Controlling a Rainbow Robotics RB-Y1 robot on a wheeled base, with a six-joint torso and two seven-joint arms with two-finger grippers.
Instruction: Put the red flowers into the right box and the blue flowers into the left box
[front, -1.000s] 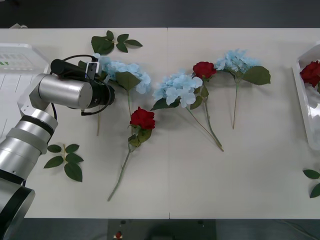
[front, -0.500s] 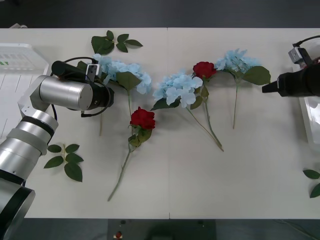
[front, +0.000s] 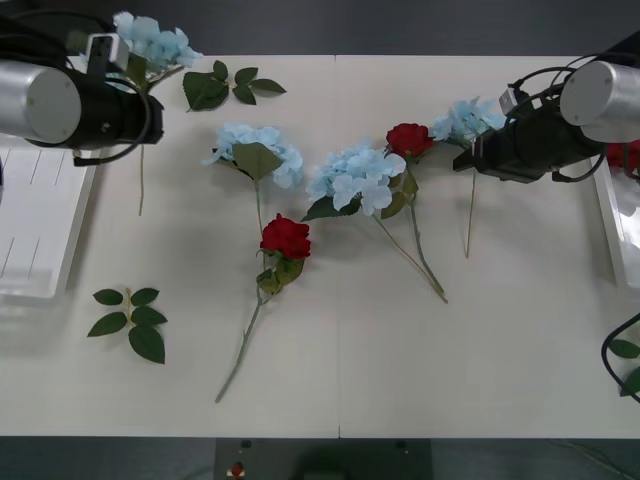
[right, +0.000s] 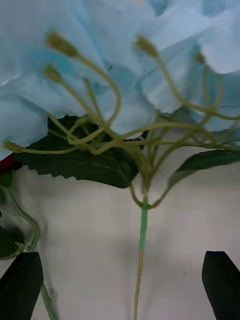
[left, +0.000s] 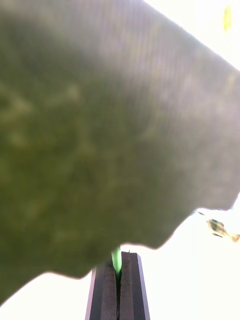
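2 grippers are at work: the left gripper (left: 119, 287), clamped on a blue flower's stem (front: 141, 180), holds it up beside the left box (front: 40, 215). The right gripper (right: 122, 285), fingers apart, straddles another blue flower (front: 470, 122), whose stem runs straight between them.

One of the blue flowers (front: 152, 38) hangs at the upper left of the frame, off the tabletop, its thin stem (left: 116, 260) pinched between closed fingers and trailing down beside the left box (front: 35, 215), a white slatted tray at the left edge. Three more blue heads lie across the upper middle: one (front: 256, 148), one (front: 357, 176), and one (front: 470, 120) at upper right. A red rose (front: 285, 238) lies at centre, another (front: 408, 139) between two blue heads. The right box (front: 612, 215) sits at the right edge.
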